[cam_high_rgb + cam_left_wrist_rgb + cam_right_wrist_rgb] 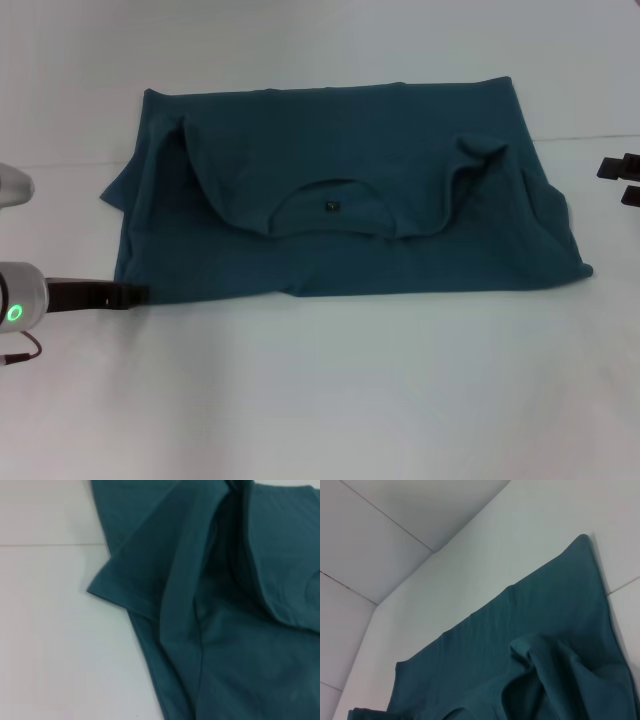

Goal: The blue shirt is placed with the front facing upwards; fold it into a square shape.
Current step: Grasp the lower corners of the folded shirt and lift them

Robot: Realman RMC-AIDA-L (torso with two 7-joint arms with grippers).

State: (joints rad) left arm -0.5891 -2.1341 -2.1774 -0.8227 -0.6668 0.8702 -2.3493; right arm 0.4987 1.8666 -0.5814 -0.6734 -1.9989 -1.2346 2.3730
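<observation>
Both grippers (125, 295) (622, 180) beside folded blue shirt (340, 200).

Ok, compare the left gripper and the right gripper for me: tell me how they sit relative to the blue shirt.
The left gripper reaches the near left corner of the blue shirt, its dark tip at the fabric's edge; the right gripper sits apart from the shirt, off its right side with bare table between. The left gripper is nearer the robot; the right gripper is farther back, level with the shirt's middle. The left sits low and the right is raised at the shirt's sides, and neither holds cloth.
</observation>
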